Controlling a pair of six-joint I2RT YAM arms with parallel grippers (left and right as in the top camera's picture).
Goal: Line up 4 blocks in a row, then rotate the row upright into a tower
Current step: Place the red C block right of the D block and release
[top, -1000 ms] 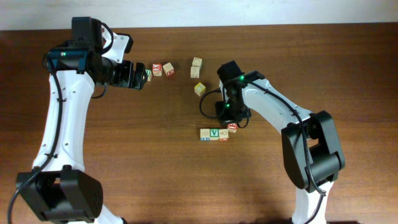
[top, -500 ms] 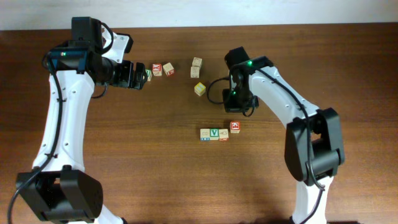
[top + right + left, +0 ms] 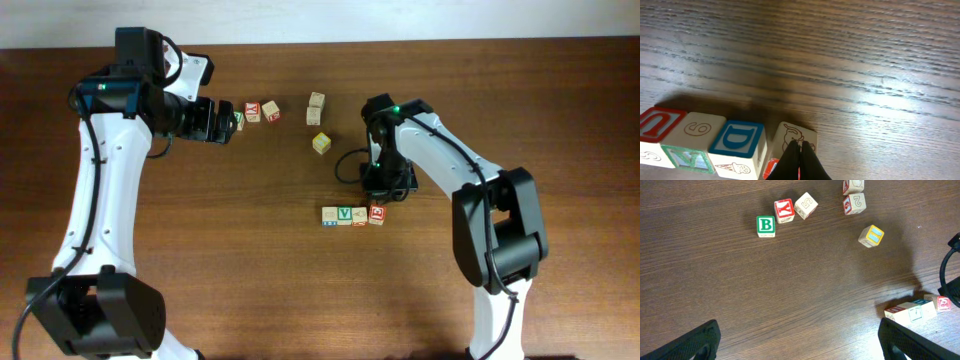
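End block [image 3: 376,212] is judged mid-rotation under the right jaws (pressed together); squaring to its row [image 3: 344,214] is needed next; left jaws apart.

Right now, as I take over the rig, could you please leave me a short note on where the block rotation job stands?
Left gripper: open, empty, held up near the green B cube, away from the job.
Right gripper: shut, holding nothing, tips apparently on the red-topped end block.
Things: the four blocks lie in a row, with the green V block second from the left. The end block sits slightly askew.
Done: this moment alone does not show how many are turned.
Left: probably finish the end block, then check the other three.
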